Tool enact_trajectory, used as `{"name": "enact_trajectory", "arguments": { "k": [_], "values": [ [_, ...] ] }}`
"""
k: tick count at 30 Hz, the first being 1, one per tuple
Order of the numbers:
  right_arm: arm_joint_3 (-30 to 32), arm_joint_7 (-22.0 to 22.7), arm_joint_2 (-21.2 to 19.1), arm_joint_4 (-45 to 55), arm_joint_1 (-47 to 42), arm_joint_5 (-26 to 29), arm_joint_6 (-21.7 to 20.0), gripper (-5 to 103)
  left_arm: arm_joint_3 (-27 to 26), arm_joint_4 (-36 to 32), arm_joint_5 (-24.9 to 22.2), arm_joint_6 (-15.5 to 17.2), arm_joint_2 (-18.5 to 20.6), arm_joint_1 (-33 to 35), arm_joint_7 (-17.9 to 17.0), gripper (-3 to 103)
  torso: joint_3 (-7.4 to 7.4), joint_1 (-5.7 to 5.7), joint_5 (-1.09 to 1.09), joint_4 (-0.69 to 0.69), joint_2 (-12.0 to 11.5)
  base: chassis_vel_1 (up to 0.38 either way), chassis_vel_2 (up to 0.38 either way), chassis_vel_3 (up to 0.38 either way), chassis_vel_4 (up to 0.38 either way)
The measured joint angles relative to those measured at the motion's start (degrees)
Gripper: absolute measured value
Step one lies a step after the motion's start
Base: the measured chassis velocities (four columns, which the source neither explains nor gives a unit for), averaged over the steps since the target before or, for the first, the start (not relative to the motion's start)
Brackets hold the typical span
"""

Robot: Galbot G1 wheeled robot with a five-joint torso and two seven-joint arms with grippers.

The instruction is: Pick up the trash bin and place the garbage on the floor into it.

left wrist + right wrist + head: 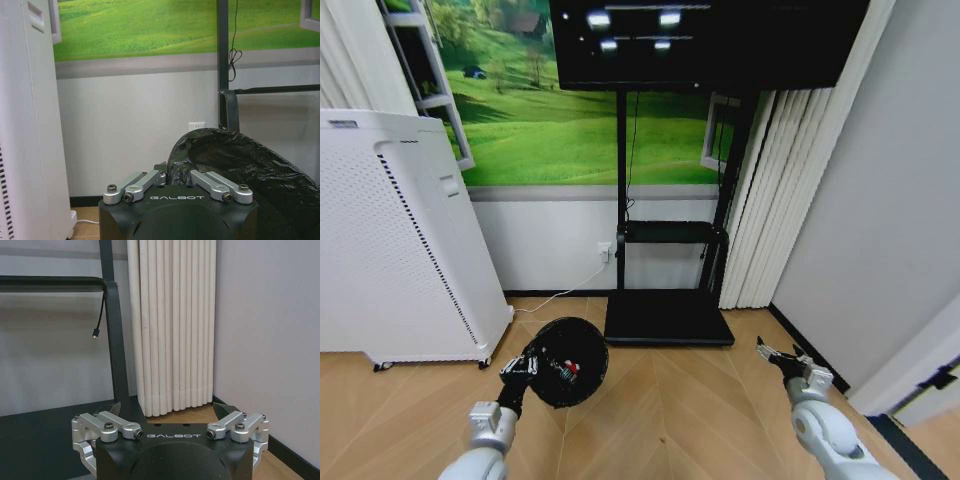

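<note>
Currently the small black round trash bin (567, 362), lined with a crinkled black plastic bag, is held off the wooden herringbone floor (670, 410) by the left tool (525, 366), whose fingers are closed on the near side of the rim. Inside the bin, a small red-and-white piece of garbage (572, 370) is seen just beyond the left tool. In the left wrist view the bin's rim (240, 145) is tilted and rises directly ahead of that tool (176, 176).

The right tool (782, 356) is held well apart to the right, its fingers spread wide with nothing between them; bare floor lies ahead of it. Beyond it stand the pleated white curtain (170, 325) and the black base plate of the screen stand (668, 318).

Left of the left tool, the tall white perforated appliance (395, 240) stands close by.
</note>
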Motion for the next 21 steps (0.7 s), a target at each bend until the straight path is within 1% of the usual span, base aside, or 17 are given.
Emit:
{"name": "enact_trajectory", "arguments": {
  "k": [7,8,11,14,15,16,18,21],
  "values": [
    [0.0,0.0,0.0,0.0,0.0,0.0,0.0,100,-0.3,0.0,0.0,0.0,-0.2,0.1,0.0,7,0.00,0.00,0.00,0.00,0.0,0.146,0.164,-0.148,-0.154],
    [-0.1,0.0,0.0,0.0,0.0,0.0,0.0,100,-0.3,0.0,0.0,0.0,-0.3,0.1,0.0,7,0.01,0.00,-0.01,0.02,0.0,0.237,0.219,-0.219,-0.197],
    [-0.1,0.0,0.0,0.0,0.0,0.0,0.0,100,-0.3,0.0,0.1,-0.1,-0.4,0.0,0.0,7,0.00,0.00,0.02,0.01,0.0,0.251,0.247,-0.226,-0.218],
    [-0.1,0.0,0.0,0.0,0.1,0.0,0.1,100,-0.2,0.2,0.1,-0.1,-0.4,-0.1,0.0,7,0.00,0.00,-0.01,0.03,0.0,0.250,0.256,-0.249,-0.242],
    [-0.1,0.0,0.0,0.0,0.1,0.0,0.1,100,-0.2,0.2,0.1,-0.1,-0.4,-0.1,0.0,7,0.00,0.00,-0.02,-0.01,0.0,0.280,0.267,-0.294,-0.291],
    [-0.1,0.0,0.0,0.0,0.1,0.0,0.1,100,-0.2,0.3,0.1,-0.1,-0.4,-0.1,0.0,7,0.00,0.00,-0.01,0.02,0.0,0.310,0.307,-0.294,-0.291],
    [-0.1,0.0,0.0,0.0,0.1,0.0,0.1,100,-0.2,0.4,0.1,-0.1,-0.4,-0.2,0.0,7,0.00,0.00,0.01,0.00,0.0,0.310,0.313,-0.301,-0.290],
    [-0.1,0.0,0.0,0.0,0.1,0.0,0.1,100,-0.1,0.7,0.1,-0.1,-0.4,-0.3,0.0,7,0.00,0.00,0.01,0.01,0.0,0.312,0.321,-0.329,-0.345]
  ]
}}
